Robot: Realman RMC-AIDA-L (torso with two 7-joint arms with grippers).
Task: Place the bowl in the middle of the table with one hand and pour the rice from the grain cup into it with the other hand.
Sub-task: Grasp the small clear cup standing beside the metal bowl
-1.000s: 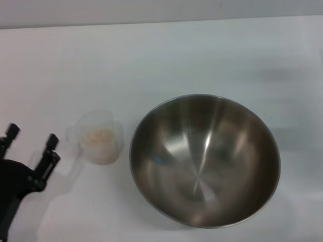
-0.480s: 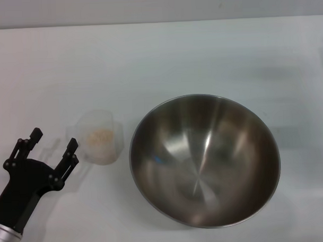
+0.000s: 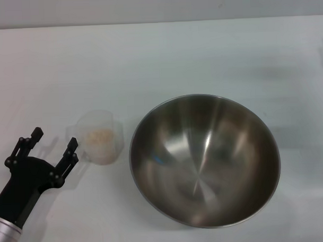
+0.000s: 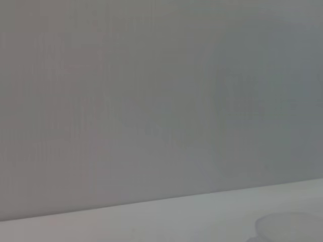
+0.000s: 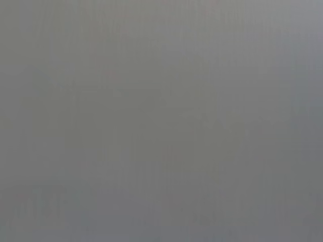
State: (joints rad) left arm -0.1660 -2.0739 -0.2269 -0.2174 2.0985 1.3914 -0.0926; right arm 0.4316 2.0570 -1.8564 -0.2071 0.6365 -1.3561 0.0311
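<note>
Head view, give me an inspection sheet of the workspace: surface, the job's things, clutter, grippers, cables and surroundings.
Surface: white table, bare around the items.
Bowl: large steel bowl upright, right of centre, nothing inside.
Grain cup: translucent grain cup upright just left of the bowl, apart from it.
Rice: pale rice in the cup, none in the bowl.
Clutter: nothing seen.
Left gripper: left gripper open, beside the cup on its left, fingers not around it.
Right gripper: not in view.
Cables: nothing seen.
Surroundings: plain grey wall behind the table's far edge.
</note>
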